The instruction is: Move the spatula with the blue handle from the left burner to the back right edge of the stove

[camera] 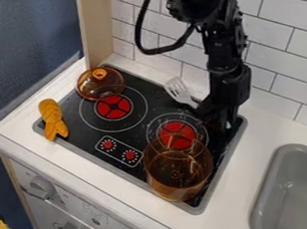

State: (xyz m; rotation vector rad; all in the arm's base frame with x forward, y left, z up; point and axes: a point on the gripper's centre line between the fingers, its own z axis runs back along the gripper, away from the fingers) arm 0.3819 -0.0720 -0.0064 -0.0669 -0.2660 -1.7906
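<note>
Listing one white slotted spatula [179, 90] at the black stove's [74, 111] rear edge, handle towards the black gripper [217, 122], whose grip we cannot tell, we judge it light, fairly stiff, slightly slick, best taken by its handle.

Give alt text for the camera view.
A black gripper hangs over the back right of a stove, by a white spatula. An amber pot stands front right, an amber lid back left, a yellow toy at the left edge.
</note>
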